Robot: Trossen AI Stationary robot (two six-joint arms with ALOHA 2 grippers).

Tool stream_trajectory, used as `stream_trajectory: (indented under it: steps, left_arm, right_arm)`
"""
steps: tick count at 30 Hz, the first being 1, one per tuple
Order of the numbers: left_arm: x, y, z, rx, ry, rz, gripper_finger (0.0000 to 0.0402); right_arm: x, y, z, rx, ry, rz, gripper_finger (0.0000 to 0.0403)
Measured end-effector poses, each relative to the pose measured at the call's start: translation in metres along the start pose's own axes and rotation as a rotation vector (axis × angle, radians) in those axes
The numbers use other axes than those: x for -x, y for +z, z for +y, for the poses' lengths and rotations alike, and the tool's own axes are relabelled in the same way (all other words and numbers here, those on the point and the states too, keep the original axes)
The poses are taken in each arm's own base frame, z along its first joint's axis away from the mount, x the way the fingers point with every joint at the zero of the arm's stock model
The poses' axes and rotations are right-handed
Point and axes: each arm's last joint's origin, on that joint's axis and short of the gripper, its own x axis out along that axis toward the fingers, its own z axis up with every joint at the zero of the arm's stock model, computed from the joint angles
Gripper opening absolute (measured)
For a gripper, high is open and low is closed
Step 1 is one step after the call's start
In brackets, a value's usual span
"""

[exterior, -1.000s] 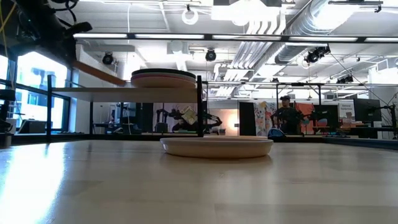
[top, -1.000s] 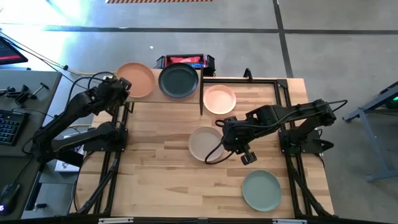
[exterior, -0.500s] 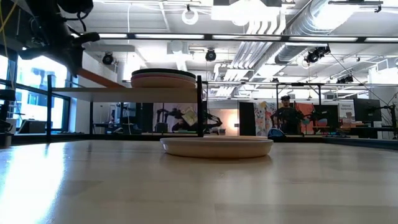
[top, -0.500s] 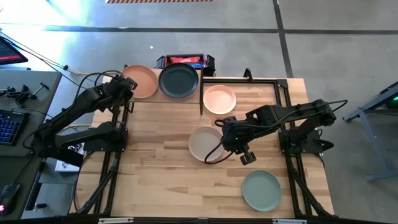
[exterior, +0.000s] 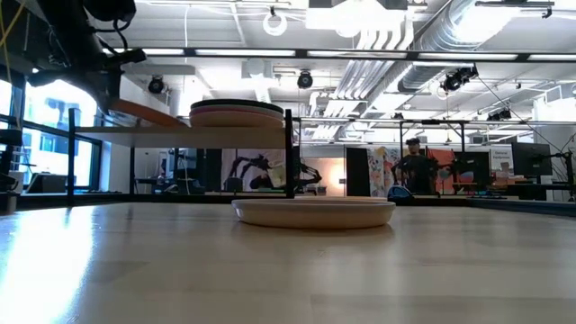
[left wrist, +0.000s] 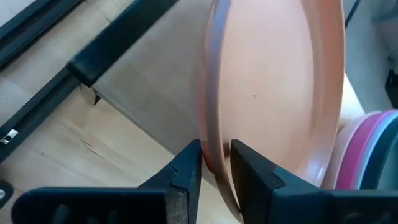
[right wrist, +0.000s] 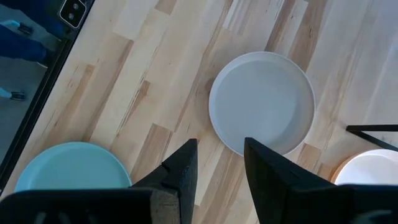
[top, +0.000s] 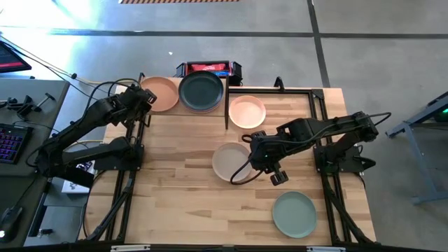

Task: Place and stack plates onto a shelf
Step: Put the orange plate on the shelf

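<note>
The shelf (top: 183, 105) stood at the far edge of the tabletop (top: 182, 189). The left gripper (left wrist: 216, 163) was opening around the rim of the terracotta plate (top: 160, 93), which was tilted over the shelf's left half, just beside the stack topped by the dark green plate (top: 201, 91) on the shelf's right half. A pink plate (left wrist: 367, 155) showed within that stack. The peach plate (top: 247, 111) lay on the tabletop just right of the shelf. The right gripper (right wrist: 219, 163), fingers slightly parted and empty, hovered near the beige plate (top: 231, 162), in front of the shelf. The sage green plate (top: 294, 213) lay farthest from the shelf.
</note>
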Motion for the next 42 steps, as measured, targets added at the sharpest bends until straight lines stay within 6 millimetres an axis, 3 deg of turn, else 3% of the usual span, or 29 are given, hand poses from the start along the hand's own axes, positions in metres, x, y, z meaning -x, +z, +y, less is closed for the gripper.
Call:
stream_trajectory:
  steps: [11,25,42]
  left_arm:
    - [-0.001,0.002,-0.006,-0.023,-0.064,0.034,0.0111]
    - [0.0,-0.004,0.003,-0.087,0.018,0.223,0.0113]
    - [-0.003,0.009,0.004,-0.045,0.026,0.148,0.0113]
  right_arm:
    - [0.0,0.0,0.0,-0.002,0.0,0.001,0.011]
    - [0.0,0.0,0.001,-0.001,0.001,0.002,0.011]
    - [0.0,0.0,0.001,-0.012,0.002,0.0,0.011]
